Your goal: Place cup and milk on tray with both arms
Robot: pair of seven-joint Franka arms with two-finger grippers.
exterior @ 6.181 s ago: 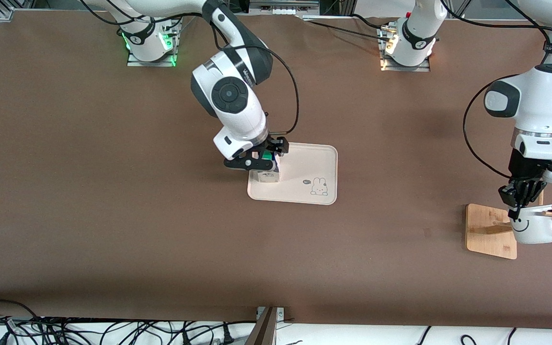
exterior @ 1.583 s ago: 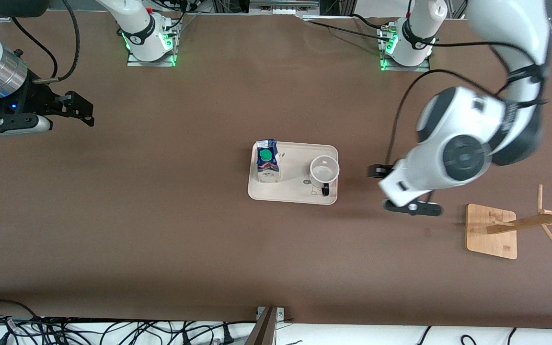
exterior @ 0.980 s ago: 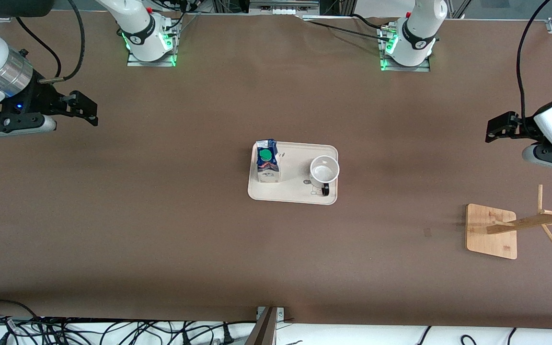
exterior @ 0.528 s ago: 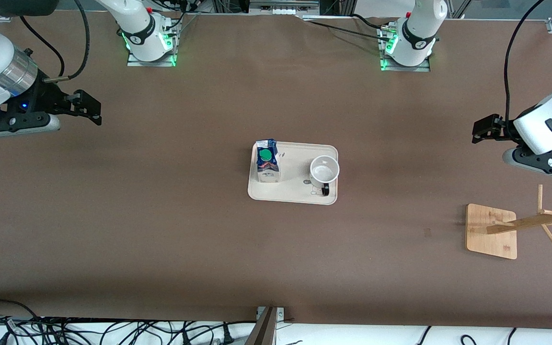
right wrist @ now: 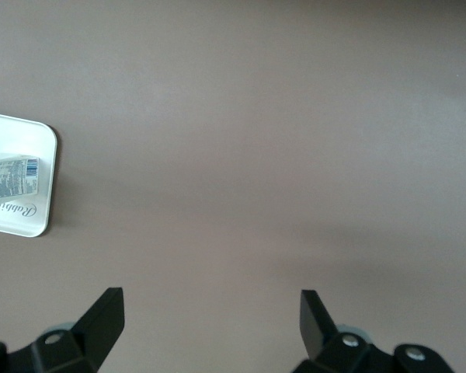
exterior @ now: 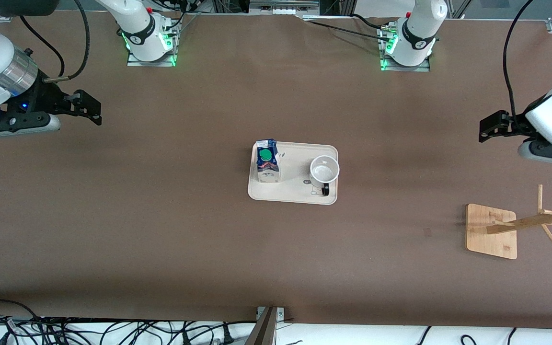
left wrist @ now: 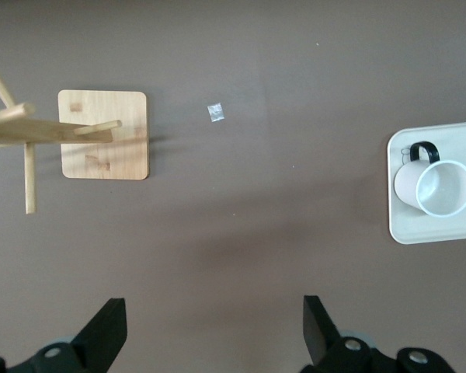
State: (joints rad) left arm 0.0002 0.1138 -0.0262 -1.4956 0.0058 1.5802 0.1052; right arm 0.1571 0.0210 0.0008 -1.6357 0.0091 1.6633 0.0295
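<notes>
both fingers point(left wrist: 105, 334) point(right wrist: 101, 315) spread wide, empty, cup point(exterior: 324, 170), milk point(exterior: 267, 160) on tray point(exterior: 295, 194)

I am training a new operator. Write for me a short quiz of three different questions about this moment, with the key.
1. True or false: the cup stands upright on the tray.
2. Multiple choice: the milk is
A. lying on the bare table
B. standing on the tray, toward the right arm's end of it
C. held in the right gripper
3. Short answer: what does the left gripper hold, and what is it over?

Key
1. True; its open mouth faces up and its handle points toward the front camera.
2. B
3. Nothing; it is open over bare table, toward the left arm's end, with the wooden rack standing nearer the front camera.
</notes>
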